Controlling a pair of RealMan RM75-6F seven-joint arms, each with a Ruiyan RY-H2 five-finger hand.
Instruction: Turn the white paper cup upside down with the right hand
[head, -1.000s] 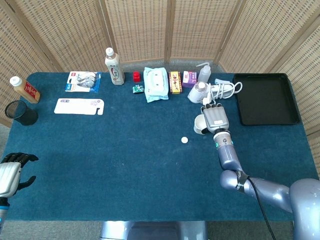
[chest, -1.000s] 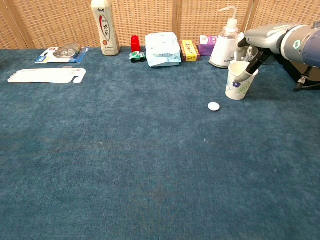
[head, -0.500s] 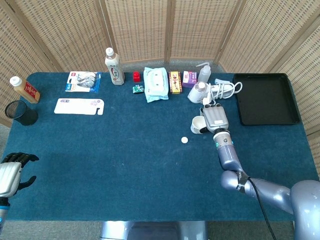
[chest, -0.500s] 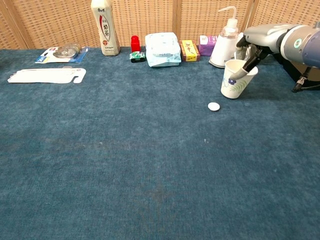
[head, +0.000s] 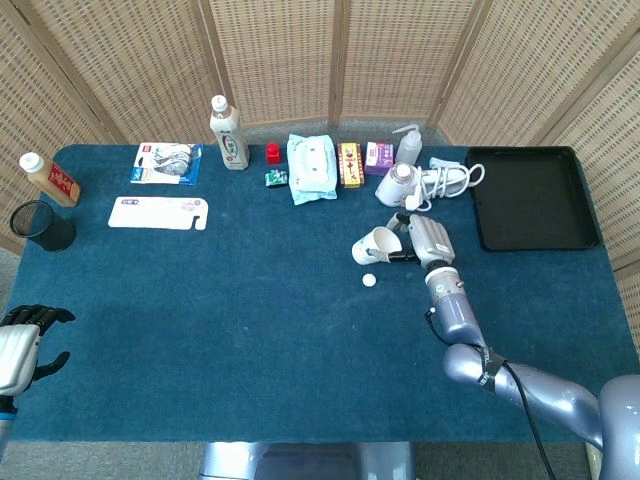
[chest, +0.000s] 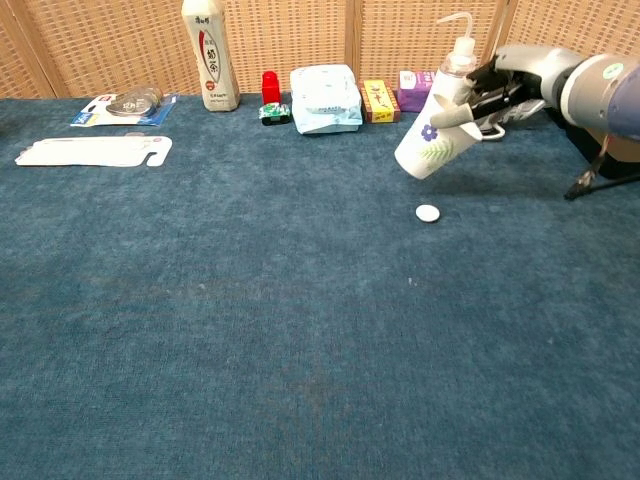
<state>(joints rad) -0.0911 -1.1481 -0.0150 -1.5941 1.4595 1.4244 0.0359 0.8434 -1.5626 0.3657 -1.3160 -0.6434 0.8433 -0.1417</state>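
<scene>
The right hand (chest: 492, 92) pinches the cup (chest: 432, 142) at its rim, holding it tilted in the air above the table (chest: 300, 330), near a small white cap (chest: 427, 212). The turning step is underway; next the wrist needs to roll further until the mouth faces down, then lower it. The left hand (head: 22, 345) idles with fingers loosely spread, holding nothing.

Silver-blue jointed arm (head: 520, 385), black cable (head: 523, 408), grey-black robot hand (head: 425, 238)

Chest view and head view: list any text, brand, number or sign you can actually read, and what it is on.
None can be read with certainty.
Bottle: dark vertical characters, too blurred.
Yellow box: print too small.
Purple box: print too small.
Blister pack: red label, illegible.
Cup: purple flower and leaves only, no text.
</scene>
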